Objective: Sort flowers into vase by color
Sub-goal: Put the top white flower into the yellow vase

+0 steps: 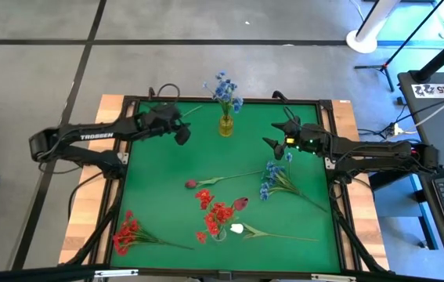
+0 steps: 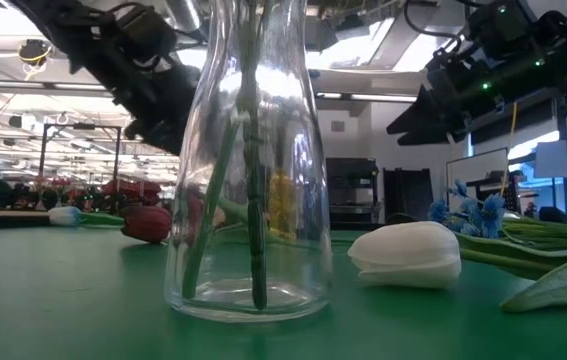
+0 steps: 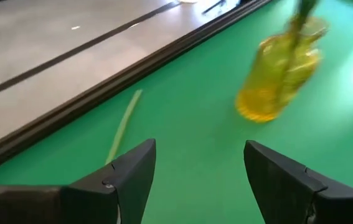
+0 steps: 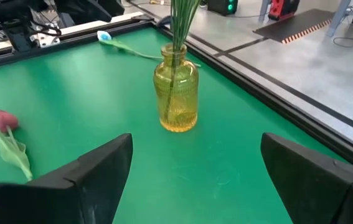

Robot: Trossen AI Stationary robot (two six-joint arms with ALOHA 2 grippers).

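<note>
A yellow glass vase (image 1: pixel 225 125) stands at the far middle of the green mat with blue flowers (image 1: pixel 225 92) in it. My left gripper (image 1: pixel 182 131) is open and empty, just left of the vase (image 3: pixel 276 81). My right gripper (image 1: pixel 272 142) is open and empty, to the right of the vase (image 4: pixel 176 93). A clear glass vase (image 2: pixel 248 200) holding red clusters (image 1: pixel 215 211) stands near the front. Blue flowers (image 1: pixel 272 178), a dark red bud stem (image 1: pixel 193 184), a white tulip (image 1: pixel 237 229) and a red cluster (image 1: pixel 126 233) lie flat on the mat.
A thin green stem (image 3: pixel 123 127) lies on the mat by the far rim, near my left gripper. A raised dark frame (image 1: pixel 229 100) runs round the mat. Another dark red bud (image 1: pixel 240 204) stands in the clear vase. Bare mat shows between the yellow vase and the lying flowers.
</note>
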